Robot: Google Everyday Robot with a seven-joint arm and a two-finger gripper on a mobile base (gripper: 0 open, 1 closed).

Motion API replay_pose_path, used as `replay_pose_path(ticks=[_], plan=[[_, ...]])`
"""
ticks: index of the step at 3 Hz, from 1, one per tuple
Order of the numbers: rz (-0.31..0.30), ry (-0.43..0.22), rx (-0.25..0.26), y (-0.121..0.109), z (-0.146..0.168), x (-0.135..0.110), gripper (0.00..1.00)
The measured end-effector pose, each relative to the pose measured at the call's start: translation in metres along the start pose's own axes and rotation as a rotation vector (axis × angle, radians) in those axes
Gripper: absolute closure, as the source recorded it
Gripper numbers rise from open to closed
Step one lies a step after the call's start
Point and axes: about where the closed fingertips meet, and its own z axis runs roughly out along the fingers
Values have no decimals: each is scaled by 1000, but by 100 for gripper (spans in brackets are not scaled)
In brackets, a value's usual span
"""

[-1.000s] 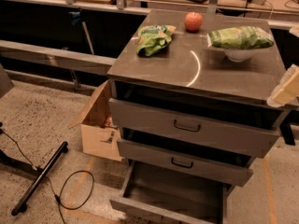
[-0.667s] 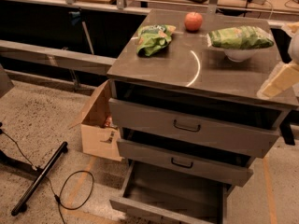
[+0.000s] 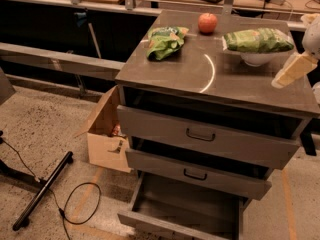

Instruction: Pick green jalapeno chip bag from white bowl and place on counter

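Bag location: lying flat on top of the white bowl (image 3: pixel 257 59) at the far right of the counter (image 3: pixel 175 74); this being the chip bag (image 3: pixel 257 40) named in the task.
Reason for resting so: bridging the rim rather than sinking in, being wider than the bowl; overhanging on both the left and right sides and leaving the upper face exposed.
Long axis: running left to right, roughly in line with the far edge of the counter.
Pointing: aiming the pale left sealed end toward the apple (image 3: pixel 207 22); aiming the tapered right end toward the right edge of the counter, sitting slightly nearer than the left end.
Gripper position: hanging at the right edge of the scene, the gripper (image 3: pixel 291 71) slanting down over the near right part of the counter, near and to the right of the bowl, apart from the bag.
Gripper state: fully open; not touching the bag.
Reason for gripper pose: judged to be lining up an approach from the right end of the bag.
Other bag: lying bunched at the far left (image 3: pixel 165 41), well apart from the bowl; not being the target.
Setting-down area: showing bare metal around the curved mark (image 3: pixel 210 77), judged suitable for placing.
Task standing: awaiting the pick; bag not yet lifted.
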Motion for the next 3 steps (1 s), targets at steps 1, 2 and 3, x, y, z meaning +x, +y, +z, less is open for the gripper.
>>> replay_pose_path(ticks=[1, 2, 3], plan=[[-8, -7, 46, -33, 16, 9, 0], [33, -70, 66, -55, 39, 13, 0], [69, -146, 79, -65, 64, 11, 0]])
